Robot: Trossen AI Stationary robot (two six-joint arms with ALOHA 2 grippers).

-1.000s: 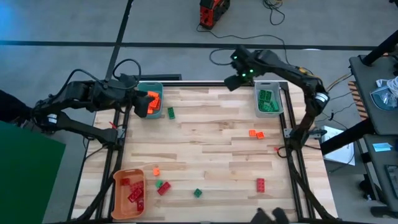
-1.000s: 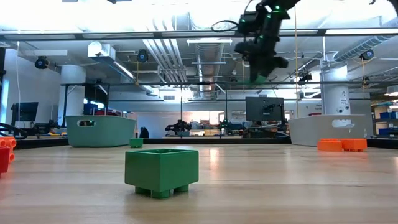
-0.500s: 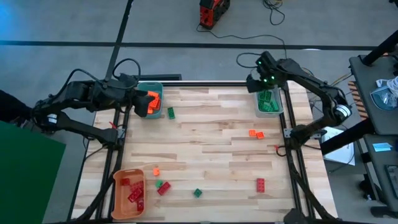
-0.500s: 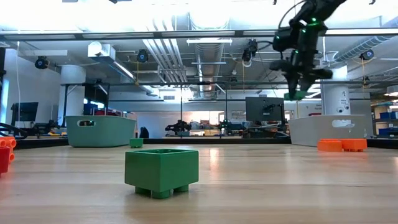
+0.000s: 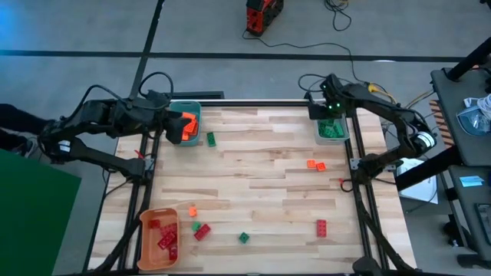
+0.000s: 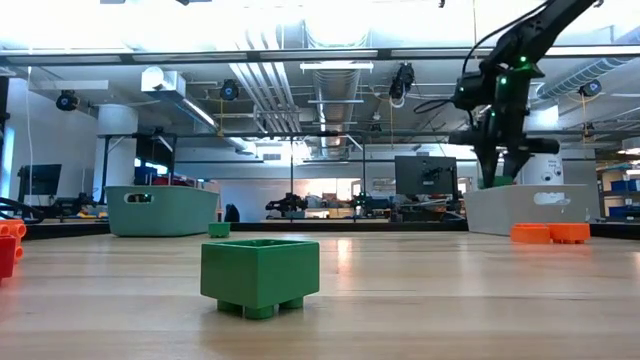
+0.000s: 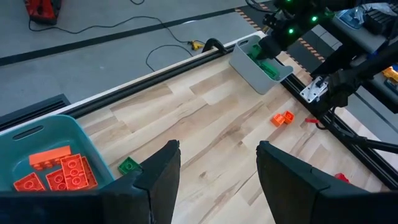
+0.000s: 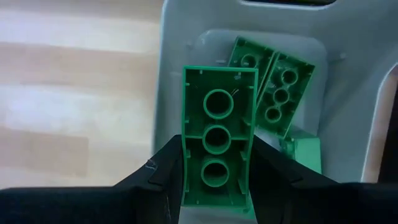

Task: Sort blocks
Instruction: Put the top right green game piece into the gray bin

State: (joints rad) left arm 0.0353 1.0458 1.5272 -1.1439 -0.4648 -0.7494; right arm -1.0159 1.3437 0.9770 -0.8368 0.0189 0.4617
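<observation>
Holding: the right gripper (image 8: 216,186) pinches a long green studded plastic brick (image 8: 217,143), underside with three round tubes facing the wrist camera, directly above the grey rectangular plastic bin (image 5: 331,125).
Inside the grey bin: more green bricks (image 8: 277,87) lie on its floor.
Right gripper from above: it hangs over the grey bin's far end (image 5: 325,110); in the low view it stands just over the bin's rim (image 6: 500,180).
Nearest to the grey bin: two small orange bricks (image 5: 315,164) lie together on the wooden table (image 5: 261,184), toward the table's middle.
Farther from the grey bin: a red brick (image 5: 321,226), a small green block (image 5: 244,238), and a green, red and orange cluster (image 5: 198,227) lie along the opposite long edge.
Across from the grey bin: the teal rectangular plastic bin (image 5: 186,123) holds orange bricks (image 7: 59,171); one green brick (image 5: 211,139) lies just beside it.
Diagonal corner from the grey bin: the orange plastic bin (image 5: 159,238) holds red bricks (image 5: 166,236).
Left gripper (image 7: 214,168): fingers spread apart, holding nothing, beside the teal bin.
</observation>
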